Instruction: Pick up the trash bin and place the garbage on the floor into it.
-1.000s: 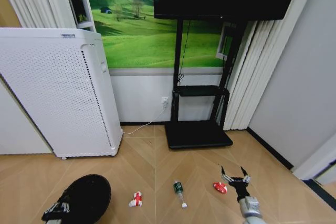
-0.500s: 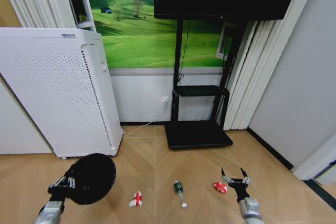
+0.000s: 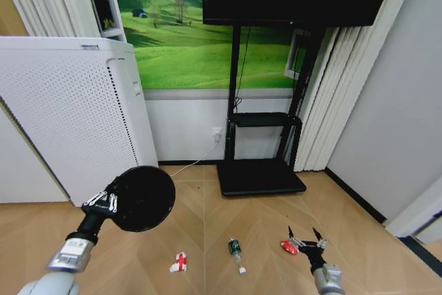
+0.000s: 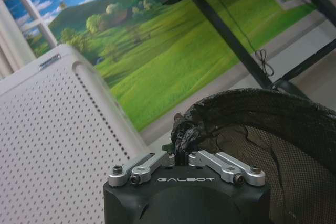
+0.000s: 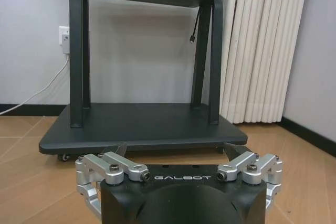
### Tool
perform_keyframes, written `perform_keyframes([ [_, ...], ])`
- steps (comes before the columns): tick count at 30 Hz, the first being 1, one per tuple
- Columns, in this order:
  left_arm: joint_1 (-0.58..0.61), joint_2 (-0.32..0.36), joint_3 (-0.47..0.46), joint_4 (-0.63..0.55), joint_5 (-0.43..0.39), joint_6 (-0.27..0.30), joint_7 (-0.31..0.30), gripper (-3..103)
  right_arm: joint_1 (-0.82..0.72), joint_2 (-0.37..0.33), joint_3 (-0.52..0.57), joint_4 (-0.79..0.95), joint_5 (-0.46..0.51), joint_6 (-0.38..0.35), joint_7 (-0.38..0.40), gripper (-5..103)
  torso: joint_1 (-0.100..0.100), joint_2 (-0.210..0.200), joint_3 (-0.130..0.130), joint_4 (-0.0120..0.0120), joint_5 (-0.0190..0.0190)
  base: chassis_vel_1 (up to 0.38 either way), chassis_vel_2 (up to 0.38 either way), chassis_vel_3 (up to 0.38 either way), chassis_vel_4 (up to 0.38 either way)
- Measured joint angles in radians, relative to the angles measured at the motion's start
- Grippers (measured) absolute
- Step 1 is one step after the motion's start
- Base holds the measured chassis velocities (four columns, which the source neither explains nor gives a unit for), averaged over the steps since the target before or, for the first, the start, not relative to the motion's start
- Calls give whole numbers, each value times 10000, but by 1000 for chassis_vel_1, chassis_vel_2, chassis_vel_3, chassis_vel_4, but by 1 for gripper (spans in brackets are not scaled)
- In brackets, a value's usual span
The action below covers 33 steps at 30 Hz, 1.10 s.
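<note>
The head camera looks forward and down from standing height across the wood floor [image 3: 207, 212] toward the wall mural [image 3: 193, 46] and the black TV stand [image 3: 261, 170], taking in both arms at the lower edge. The left wrist camera sits just behind the left gripper [image 4: 181, 153], angled up at the mural [image 4: 157, 61] and the white appliance [image 4: 52, 145]. The right wrist camera rides low, near the floor [image 5: 31, 150], facing the TV stand [image 5: 142, 121] level and close. All 3 share that back wall.
</note>
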Motion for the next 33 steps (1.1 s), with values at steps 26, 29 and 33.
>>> perform_keyframes([
  [26, 94, -487, 158, 236, 370, -831, 254, 6, 106, 143, -191, -271, -1336, 208, -216, 100, -1, 1, -1, -2, -1, 33, 24, -31, -31],
  [29, 62, -486, 216, 276, 382, -831, 243, 6, 99, 161, -184, -310, -1350, 241, -216, 100, -1, 0, 0, 3, -1, 181, 183, -180, -201],
  [33, 27, -482, 279, 285, 399, -828, 236, 6, 81, 187, -176, -349, -1379, 279, -215, 100, 0, 0, 0, 0, 3, 232, 224, -213, -242],
])
